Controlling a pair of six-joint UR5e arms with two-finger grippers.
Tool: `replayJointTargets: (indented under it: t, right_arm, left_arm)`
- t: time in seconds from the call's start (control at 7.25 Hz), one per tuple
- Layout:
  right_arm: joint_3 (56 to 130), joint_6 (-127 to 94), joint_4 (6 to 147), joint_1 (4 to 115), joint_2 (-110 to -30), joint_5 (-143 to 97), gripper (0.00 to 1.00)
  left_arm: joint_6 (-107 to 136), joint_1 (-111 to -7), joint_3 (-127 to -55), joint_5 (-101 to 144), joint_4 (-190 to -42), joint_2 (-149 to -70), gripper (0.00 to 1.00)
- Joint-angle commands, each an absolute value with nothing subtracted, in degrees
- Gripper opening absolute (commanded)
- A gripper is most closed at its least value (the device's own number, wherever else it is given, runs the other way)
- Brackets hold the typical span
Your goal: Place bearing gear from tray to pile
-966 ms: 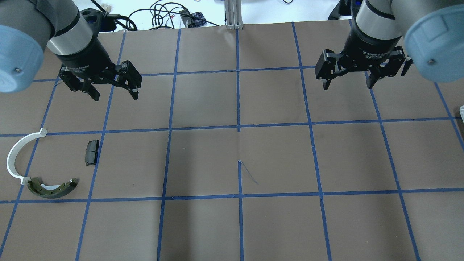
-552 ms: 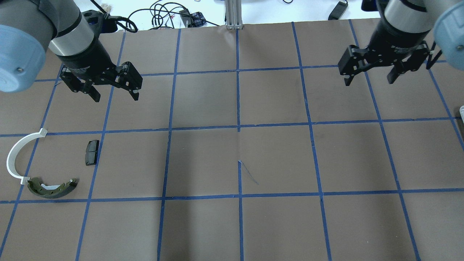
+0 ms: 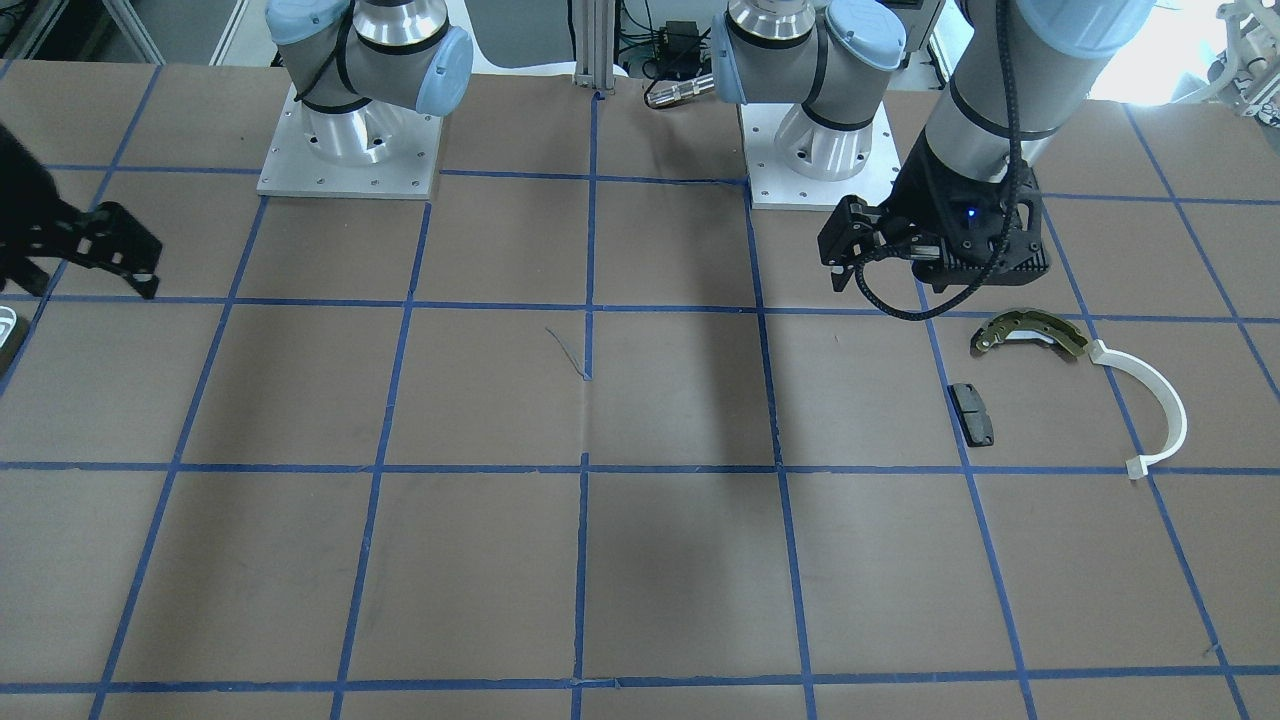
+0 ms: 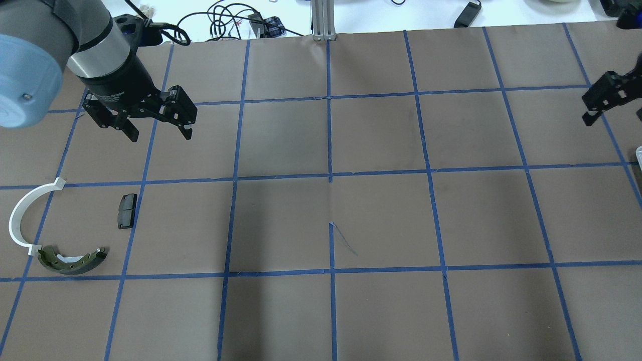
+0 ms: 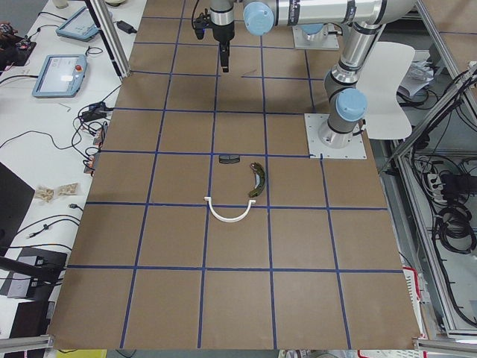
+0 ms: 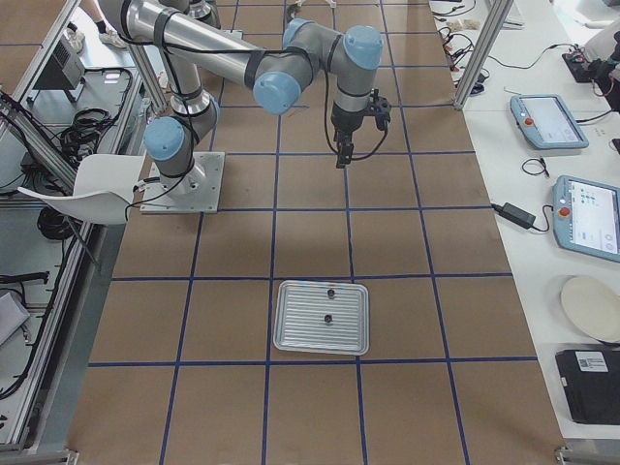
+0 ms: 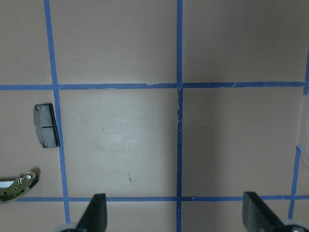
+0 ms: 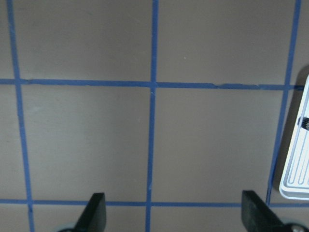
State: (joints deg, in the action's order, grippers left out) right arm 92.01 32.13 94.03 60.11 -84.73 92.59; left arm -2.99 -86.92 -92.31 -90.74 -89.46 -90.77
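Observation:
The pile lies at the table's left: an olive brake shoe (image 4: pixel 72 260), a white plastic arc (image 4: pixel 25 215) and a small dark pad (image 4: pixel 127 211). My left gripper (image 4: pixel 160 133) hangs open and empty above the table, beyond the pile; its wrist view (image 7: pixel 176 215) shows the pad (image 7: pixel 46 124) at the left. A metal tray (image 6: pixel 281 320) holds two small dark round parts (image 6: pixel 330 291); I cannot tell which is the bearing gear. My right gripper (image 8: pixel 174 212) is open and empty, high over the table, with the tray's edge (image 8: pixel 297 159) at its right.
The table is brown paper with a blue tape grid. The tray just shows at the overhead view's right edge (image 4: pixel 639 150). Cables and devices lie beyond the far edge (image 4: pixel 225 22). Both arm bases (image 3: pixel 350 150) stand at the robot's side.
My right gripper has swung to the right in the overhead view, to the table's right edge near the tray. The left gripper and the pile have not moved.

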Motion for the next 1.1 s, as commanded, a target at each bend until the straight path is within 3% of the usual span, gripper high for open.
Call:
replayJointTargets:
  t: [0.0, 0.55, 0.97]
  right_arm:
    - [91.93, 44.24, 100.42, 50.66, -78.52, 92.72, 1.0]
    - [90.88, 67.78, 118.6, 37.81, -64.28, 91.85, 1.0]
    - [89.04, 72.4, 119.88, 36.92, -59.25, 92.2, 1.0]
  left_arm:
    - [-2.99, -86.92, -92.29, -90.7, -89.12, -90.62, 1.0]
    - [-2.99, -86.84, -92.29, -90.88, -89.47, -90.27, 1.0]
    - [-2.99, -86.84, -92.29, -90.7, -89.21, -90.17, 1.0]
